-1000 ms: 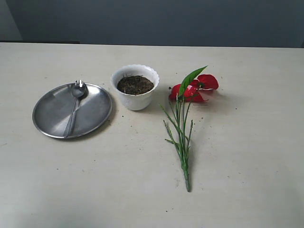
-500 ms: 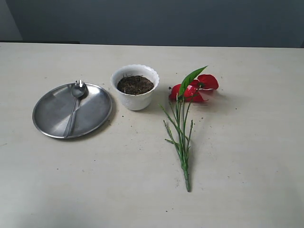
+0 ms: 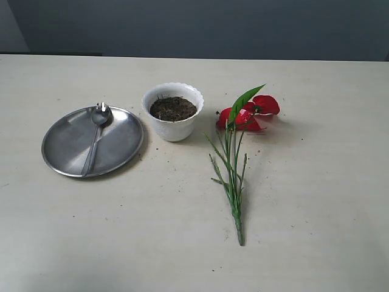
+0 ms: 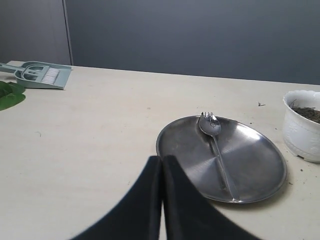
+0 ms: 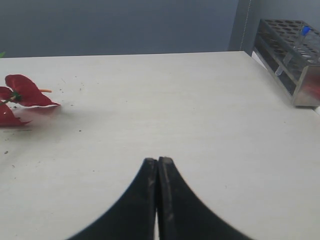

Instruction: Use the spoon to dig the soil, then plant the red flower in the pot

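On the round steel plate (image 3: 124, 146) lies the small shiny silver spoon (image 3: 95, 135). Just beside the plate stands the white scalloped pot (image 3: 175, 129) of dark brown soil (image 3: 173, 108). The artificial red flower (image 3: 265, 104) lies flat right of the pot. The black left gripper (image 4: 161, 161) and black right gripper (image 5: 157, 161) have their fingers pressed together, empty.

shiny metal spoon (image 3: 95, 137) and plate (image 3: 67, 146), glossy, perhaps ceramic, white pot (image 3: 174, 124), coarse crumbly soil (image 3: 173, 108).
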Robot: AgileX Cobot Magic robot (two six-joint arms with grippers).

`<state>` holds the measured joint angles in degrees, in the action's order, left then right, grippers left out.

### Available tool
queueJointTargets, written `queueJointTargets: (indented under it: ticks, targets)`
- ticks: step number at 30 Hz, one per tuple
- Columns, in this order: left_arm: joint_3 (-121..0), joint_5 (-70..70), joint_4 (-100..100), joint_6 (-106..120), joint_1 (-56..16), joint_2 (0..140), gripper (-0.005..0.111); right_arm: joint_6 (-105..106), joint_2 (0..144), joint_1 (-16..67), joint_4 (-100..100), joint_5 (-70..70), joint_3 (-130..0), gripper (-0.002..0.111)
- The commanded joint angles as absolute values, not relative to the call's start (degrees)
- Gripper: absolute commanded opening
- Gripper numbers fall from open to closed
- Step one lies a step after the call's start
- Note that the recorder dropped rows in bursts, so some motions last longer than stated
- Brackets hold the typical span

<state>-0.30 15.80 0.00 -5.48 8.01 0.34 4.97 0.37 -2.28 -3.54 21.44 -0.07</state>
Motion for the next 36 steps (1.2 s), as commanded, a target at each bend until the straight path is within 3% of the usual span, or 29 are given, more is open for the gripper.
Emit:
queueJointTargets:
  ticks: [1,36]
  targets:
    - [0.0,14.9,-0.5,-5.4,7.9,0.0,0.0,5.0,0.0,-2.6,-3.5,20.8,0.0,-0.001]
    - [0.0,16.3,1.1,-3.8,7.9,0.0,0.0,5.0,0.0,-2.6,-3.5,20.8,0.0,-0.001]
